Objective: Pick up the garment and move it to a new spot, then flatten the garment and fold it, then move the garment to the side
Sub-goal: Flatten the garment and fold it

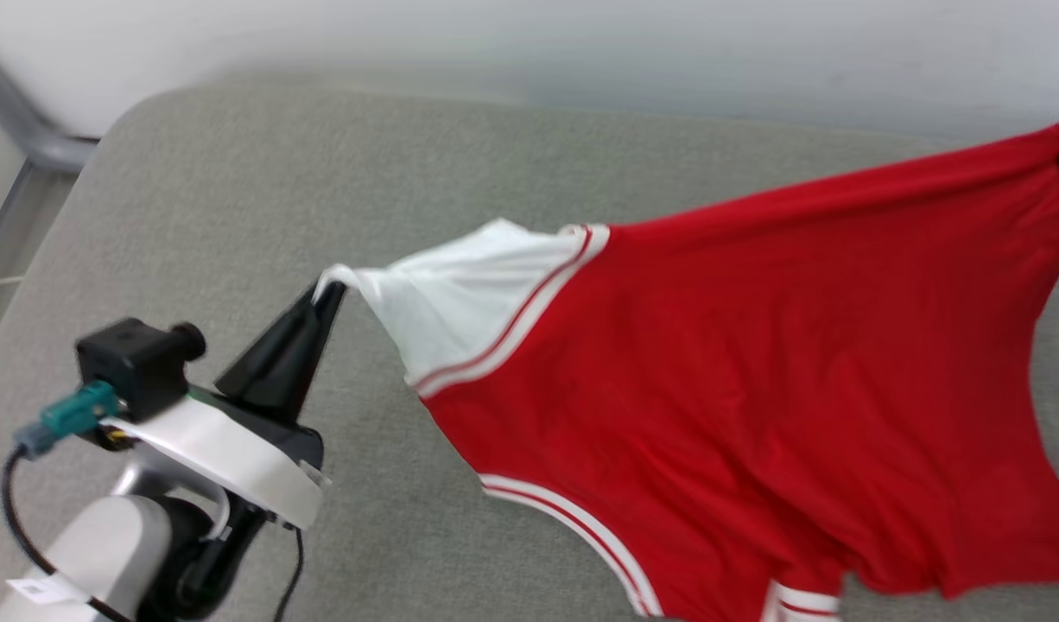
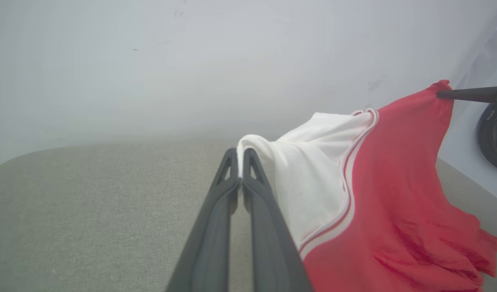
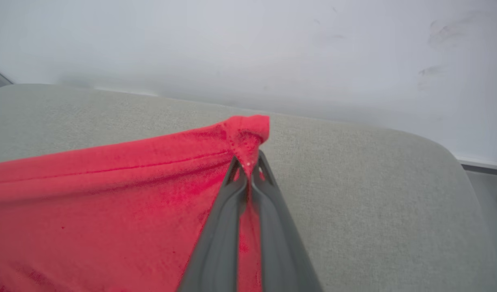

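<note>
Red garment (image 1: pixel 737 363) hangs stretched between two holds above the grey padded surface (image 1: pixel 236 173). Its lower edge sags toward the surface's near edge, and whether it touches there cannot be told. Holds: left gripper (image 1: pixel 329 292) has its fingers together, clamped on the tip of the white sleeve (image 1: pixel 460 294), over the surface's left half. The right gripper (image 3: pixel 248 162) is pinched tight on a red hem corner (image 3: pixel 248 127), over the surface's right side. Fabric reads thin, soft and light. The top edge is pulled into a taut line between the pinches and the rest drapes in loose folds. It will likely slump and bunch wherever tension drops. Both pinches are small, so a hard pull could slip them. Step judged: carrying to the new spot, flattening not yet begun. This sleeve-to-hem hold is diagonal and would probably land skewed. Matched corners, both shoulders or both hem corners, look the better purchase for laying flat.
</note>
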Robot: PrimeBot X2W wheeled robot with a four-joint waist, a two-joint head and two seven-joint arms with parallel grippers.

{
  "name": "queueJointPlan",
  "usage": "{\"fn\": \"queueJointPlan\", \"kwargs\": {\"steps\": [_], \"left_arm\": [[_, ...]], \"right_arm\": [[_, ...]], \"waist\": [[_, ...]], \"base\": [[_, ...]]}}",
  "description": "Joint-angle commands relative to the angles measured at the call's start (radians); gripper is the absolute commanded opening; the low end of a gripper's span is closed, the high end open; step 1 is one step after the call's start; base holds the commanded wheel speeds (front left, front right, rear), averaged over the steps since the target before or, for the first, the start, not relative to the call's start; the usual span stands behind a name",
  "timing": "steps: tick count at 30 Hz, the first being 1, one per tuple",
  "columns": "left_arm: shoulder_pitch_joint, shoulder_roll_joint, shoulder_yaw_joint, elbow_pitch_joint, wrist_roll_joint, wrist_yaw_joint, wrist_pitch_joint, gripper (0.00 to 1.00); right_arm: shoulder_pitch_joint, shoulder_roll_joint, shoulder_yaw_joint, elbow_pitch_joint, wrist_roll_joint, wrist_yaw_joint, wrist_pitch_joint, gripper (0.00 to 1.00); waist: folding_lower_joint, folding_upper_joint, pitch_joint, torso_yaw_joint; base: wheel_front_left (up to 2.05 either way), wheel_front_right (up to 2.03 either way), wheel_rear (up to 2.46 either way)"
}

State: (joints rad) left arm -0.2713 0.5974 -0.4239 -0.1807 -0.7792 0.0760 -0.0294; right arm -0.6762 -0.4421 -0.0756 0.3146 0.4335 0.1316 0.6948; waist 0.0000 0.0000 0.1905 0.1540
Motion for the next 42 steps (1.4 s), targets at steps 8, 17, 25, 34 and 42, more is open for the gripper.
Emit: {"fn": "queueJointPlan", "kwargs": {"steps": [8,17,25,34,42], "left_arm": [[-0.054,0.091,0.098,-0.085,0.026,0.060,0.017,0.00],[-0.115,0.184,0.211,-0.226,0.072,0.136,0.038,0.00],[-0.171,0.264,0.297,-0.308,0.110,0.170,0.055,0.00],[-0.315,0.342,0.320,-0.302,0.140,0.142,0.105,0.00],[-0.587,0.400,0.266,-0.191,0.175,0.029,0.159,0.00]], "right_arm": [[0.051,-0.022,-0.001,-0.145,0.047,-0.002,-0.104,0.00],[0.103,0.011,-0.041,-0.333,0.065,-0.002,-0.136,0.00],[0.105,0.032,-0.083,-0.450,0.051,-0.002,-0.143,0.00],[-0.013,0.040,-0.113,-0.467,0.013,-0.002,-0.162,0.00],[-0.209,-0.010,-0.107,-0.410,-0.052,-0.002,-0.203,0.00]], "waist": [[0.0000,0.0000,-0.101,-0.102],[0.0000,0.0000,-0.152,-0.157],[0.0000,0.0000,-0.147,-0.195],[0.0000,0.0000,-0.065,-0.213],[0.0000,0.0000,0.086,-0.210]], "base": [[0.00,0.00,0.00],[0.00,0.00,0.00],[0.00,0.00,0.00],[0.00,0.00,0.00],[0.00,0.00,0.00]]}}
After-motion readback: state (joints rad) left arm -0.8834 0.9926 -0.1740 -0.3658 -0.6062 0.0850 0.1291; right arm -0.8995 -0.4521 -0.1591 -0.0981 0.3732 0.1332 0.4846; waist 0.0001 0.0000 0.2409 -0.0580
